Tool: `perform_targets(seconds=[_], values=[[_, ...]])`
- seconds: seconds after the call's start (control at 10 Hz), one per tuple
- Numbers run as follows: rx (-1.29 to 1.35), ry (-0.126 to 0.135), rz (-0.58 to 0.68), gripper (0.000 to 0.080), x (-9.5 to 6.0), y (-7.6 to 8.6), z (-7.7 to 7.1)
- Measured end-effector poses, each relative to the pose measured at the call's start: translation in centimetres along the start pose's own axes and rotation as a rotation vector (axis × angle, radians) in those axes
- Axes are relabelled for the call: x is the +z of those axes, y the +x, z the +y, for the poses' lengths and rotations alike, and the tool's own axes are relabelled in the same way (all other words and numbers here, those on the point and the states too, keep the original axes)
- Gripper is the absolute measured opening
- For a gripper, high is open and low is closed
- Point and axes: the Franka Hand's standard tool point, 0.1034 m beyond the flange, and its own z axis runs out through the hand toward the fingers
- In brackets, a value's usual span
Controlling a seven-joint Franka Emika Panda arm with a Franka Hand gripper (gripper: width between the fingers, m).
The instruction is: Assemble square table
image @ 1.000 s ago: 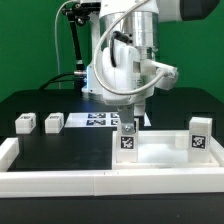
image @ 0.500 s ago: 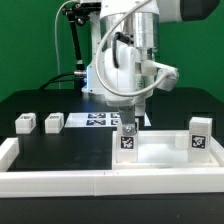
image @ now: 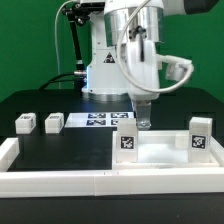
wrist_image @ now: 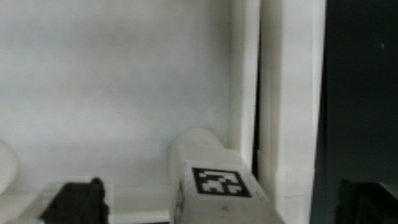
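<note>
The square tabletop [image: 165, 152] lies at the exterior view's front right, a white tray with a raised rim; it fills the left and middle of the wrist view [wrist_image: 107, 90]. Two tagged leg blocks stand on it, one at its near left corner [image: 127, 139] and one at its right [image: 200, 134]. Two loose leg blocks [image: 24, 123] [image: 54, 122] lie at the left. My gripper [image: 143, 119] hangs just behind and right of the corner leg. In the wrist view the gripper [wrist_image: 226, 205] is open, its dark fingers [wrist_image: 75, 200] wide apart either side of that leg [wrist_image: 217, 180], not touching it.
The marker board [image: 98, 120] lies behind the tabletop by the arm's base. A long white border rail [image: 60, 181] runs along the front and up the left side. The black table surface [image: 70, 150] lies between the loose blocks and the tabletop.
The wrist has turned and my gripper has shifted from the top of the corner leg toward the exterior view's right. The leg stays standing on the tabletop.
</note>
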Motion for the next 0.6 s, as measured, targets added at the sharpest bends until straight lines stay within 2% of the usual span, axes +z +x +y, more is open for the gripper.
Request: perform_targets(seconds=[0.5,0.6], values=[[-0.01,-0.001,-0.001,0.0649,0.11,0.05,0.28],[-0.106,-0.006,-0.001,0.0649,0.25,-0.04,0.54]])
